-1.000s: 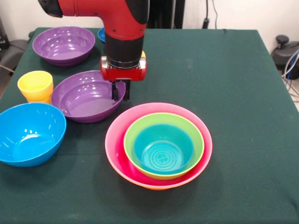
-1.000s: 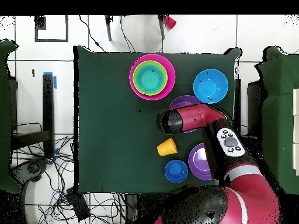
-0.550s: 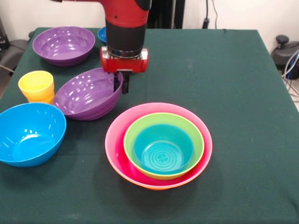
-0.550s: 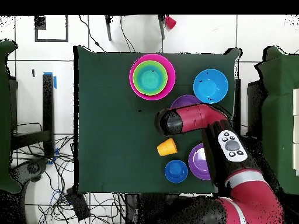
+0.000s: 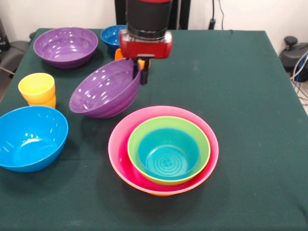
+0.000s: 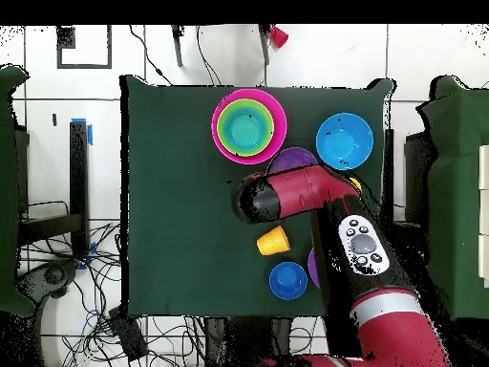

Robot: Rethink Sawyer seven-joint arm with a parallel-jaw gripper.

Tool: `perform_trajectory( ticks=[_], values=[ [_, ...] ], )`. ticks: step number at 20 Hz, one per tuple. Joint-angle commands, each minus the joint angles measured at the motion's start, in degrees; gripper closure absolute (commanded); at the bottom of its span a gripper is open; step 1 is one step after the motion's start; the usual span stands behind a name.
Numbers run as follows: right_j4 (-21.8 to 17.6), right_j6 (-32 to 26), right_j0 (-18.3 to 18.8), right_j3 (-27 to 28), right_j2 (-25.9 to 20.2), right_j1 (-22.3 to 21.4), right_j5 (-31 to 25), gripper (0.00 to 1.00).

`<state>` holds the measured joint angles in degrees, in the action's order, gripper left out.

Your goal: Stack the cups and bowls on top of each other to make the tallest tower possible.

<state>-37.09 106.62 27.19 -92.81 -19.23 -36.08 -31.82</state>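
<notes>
My gripper (image 5: 139, 77) is shut on the rim of a purple bowl (image 5: 103, 92), which hangs tilted above the table just behind and left of the tower. The tower (image 5: 163, 149) is a pink bowl (image 5: 117, 142) over an orange one, with a green bowl (image 5: 136, 137) and a teal bowl (image 5: 168, 156) nested inside. In the overhead view the arm covers most of the held purple bowl (image 6: 292, 157), beside the tower (image 6: 248, 125). A yellow cup (image 5: 36, 87) stands at the left. An orange cup (image 6: 273, 241) lies behind the gripper.
A light blue bowl (image 5: 29, 137) stands at the front left. A second purple bowl (image 5: 66, 45) and a small dark blue bowl (image 5: 112, 36) are at the far left. The right half of the green table (image 5: 240, 96) is bare.
The gripper has risen and shifted right and farther back in the front view. It has lifted the purple bowl by its rim off the table and tipped it steeply.
</notes>
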Motion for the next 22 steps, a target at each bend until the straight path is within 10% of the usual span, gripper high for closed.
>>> perform_trajectory(
  ticks=[1,9,22],
  values=[
    [4.1,-0.7,-1.7,-0.8,-1.5,-2.9,-8.5,1.00],
    [6.1,0.5,-3.6,-2.4,-1.3,-3.9,-5.6,1.00],
    [11.9,-4.0,-4.8,-0.6,-2.4,-7.2,-20.3,1.00]
  ],
)
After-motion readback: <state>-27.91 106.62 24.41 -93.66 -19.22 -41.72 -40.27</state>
